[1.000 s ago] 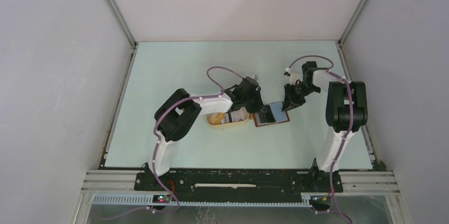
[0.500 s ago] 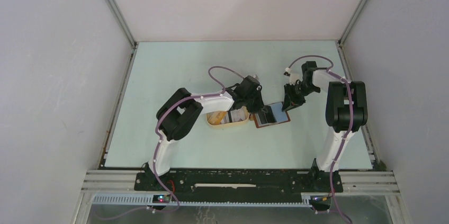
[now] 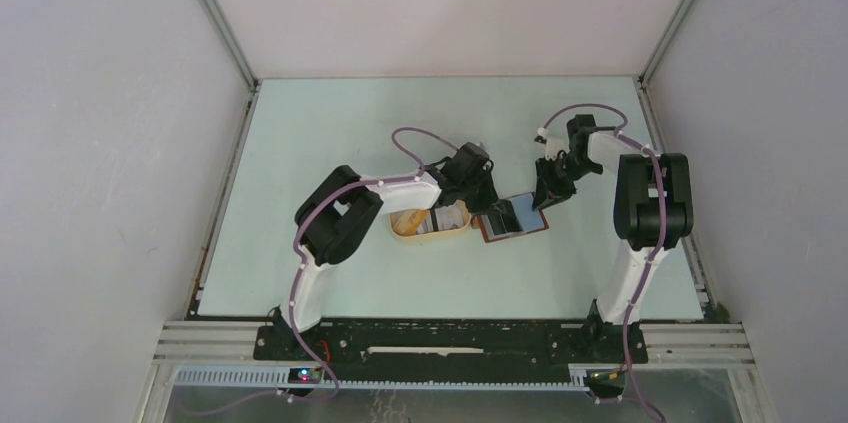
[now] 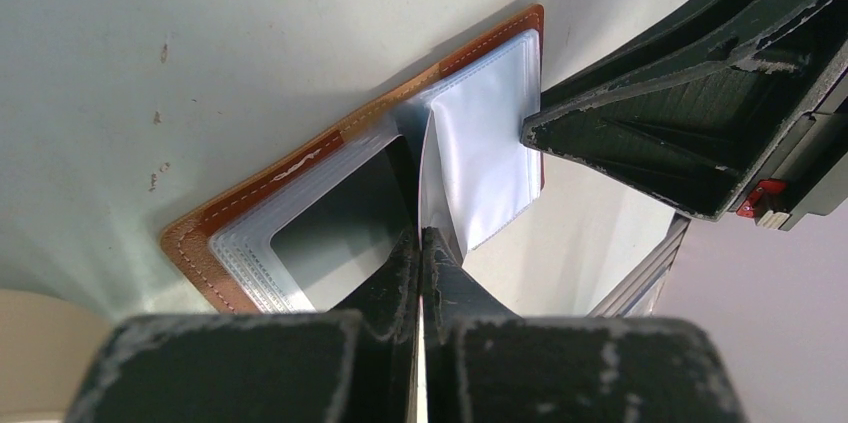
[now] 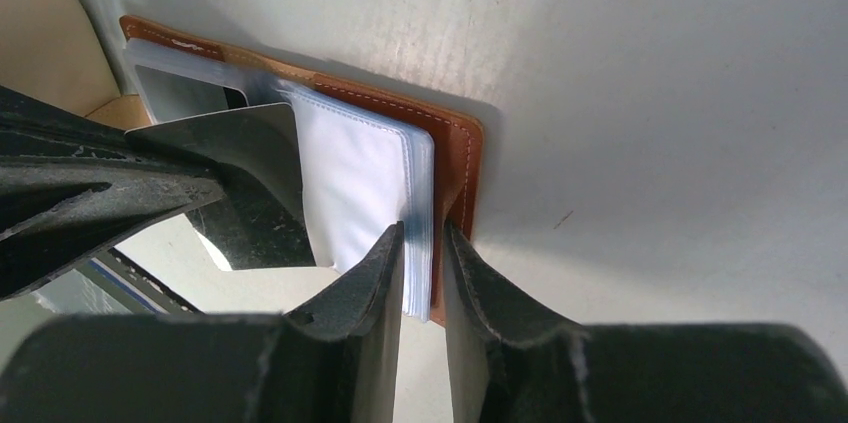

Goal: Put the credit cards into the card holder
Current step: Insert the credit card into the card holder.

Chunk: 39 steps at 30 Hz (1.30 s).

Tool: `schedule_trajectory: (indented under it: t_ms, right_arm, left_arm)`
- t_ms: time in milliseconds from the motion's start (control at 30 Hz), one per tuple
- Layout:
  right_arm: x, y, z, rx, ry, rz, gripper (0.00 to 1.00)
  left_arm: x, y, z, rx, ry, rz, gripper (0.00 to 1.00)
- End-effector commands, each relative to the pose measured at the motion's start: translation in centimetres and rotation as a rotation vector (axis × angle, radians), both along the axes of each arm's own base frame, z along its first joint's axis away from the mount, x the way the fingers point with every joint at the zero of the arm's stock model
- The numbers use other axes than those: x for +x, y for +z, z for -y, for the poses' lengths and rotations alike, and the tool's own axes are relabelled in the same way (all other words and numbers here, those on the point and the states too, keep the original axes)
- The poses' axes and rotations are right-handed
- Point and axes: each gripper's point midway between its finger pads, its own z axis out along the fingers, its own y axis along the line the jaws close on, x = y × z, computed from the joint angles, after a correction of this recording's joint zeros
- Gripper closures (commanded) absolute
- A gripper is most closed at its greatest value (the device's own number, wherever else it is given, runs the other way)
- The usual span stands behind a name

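Note:
The card holder (image 3: pixel 512 218) lies open on the table, with a reddish-brown leather cover (image 4: pixel 250 193) and clear pockets (image 5: pixel 360 178). My right gripper (image 5: pixel 422 233) is shut on its right edge, clamping the stack of pockets and the leather cover (image 5: pixel 455 158). My left gripper (image 4: pixel 420 235) is shut on a thin greyish credit card (image 5: pixel 235 138), which is edge-on in its own view (image 4: pixel 427 178) with its tip at the wallet's middle fold. Both grippers, the left (image 3: pixel 488 205) and the right (image 3: pixel 546 195), meet over the wallet. More credit cards (image 3: pixel 440 220) lie in the tray.
An oval cream tray (image 3: pixel 402 228) sits just left of the wallet, under my left arm. The right gripper's fingers (image 4: pixel 640 133) stand close to the wallet's right page. The cell's walls and metal frame enclose the pale table (image 3: pixel 330 133).

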Motion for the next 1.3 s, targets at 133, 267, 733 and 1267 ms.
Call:
schedule_trajectory:
  t_ms: [133,267,733,1267]
  right_arm:
    - [0.3,-1.1,0.2,-0.08,0.005,0.006,0.75]
    - [0.3,-1.1,0.2,-0.087,0.006,0.007,0.75]
    - [0.3,-1.1,0.3,-0.091,0.005,0.009,0.75]
    - [0.4,-1.2,1.3,-0.092,-0.037,-0.005,0.75]
  left_arm:
    - [-1.9,-2.3,-1.2,0.053,-0.009,-0.084,1.0]
    - [-2.0,-2.3,-1.4,0.055,-0.005,-0.087,1.0]
    - [-2.2,-2.6,-1.2,0.022,-0.01,-0.11,1.0]
    - [-0.7,-0.5,1.8,-0.173,-0.034,-0.061,1.0]
